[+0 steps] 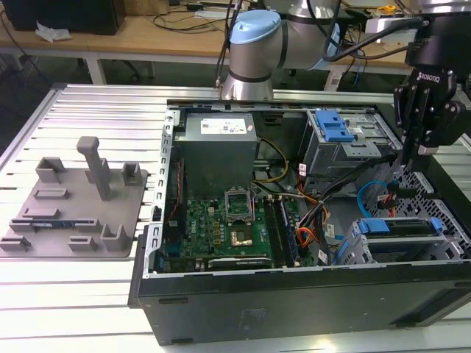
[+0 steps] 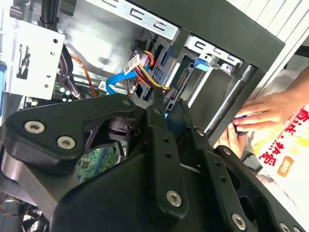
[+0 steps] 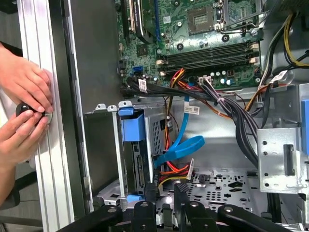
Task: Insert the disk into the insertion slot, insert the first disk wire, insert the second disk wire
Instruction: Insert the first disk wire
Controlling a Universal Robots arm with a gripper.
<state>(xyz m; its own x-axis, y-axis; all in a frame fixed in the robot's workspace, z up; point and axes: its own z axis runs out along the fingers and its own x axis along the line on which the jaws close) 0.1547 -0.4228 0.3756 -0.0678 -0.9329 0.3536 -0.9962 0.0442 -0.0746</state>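
Since the disk (image 3: 133, 129) is already seated in the insertion slot (image 3: 102, 150), the first-wire step is reckoned to be in hand: the pincer (image 3: 166, 193), partly closed, is hung near the loose wires (image 3: 176, 170), so a square plug-to-socket lineup is called for.

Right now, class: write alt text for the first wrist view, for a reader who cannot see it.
The gripper hangs inside an open computer case, close to the disk sitting in its insertion slot, beside a blue cable. Two hands rest on the table outside.
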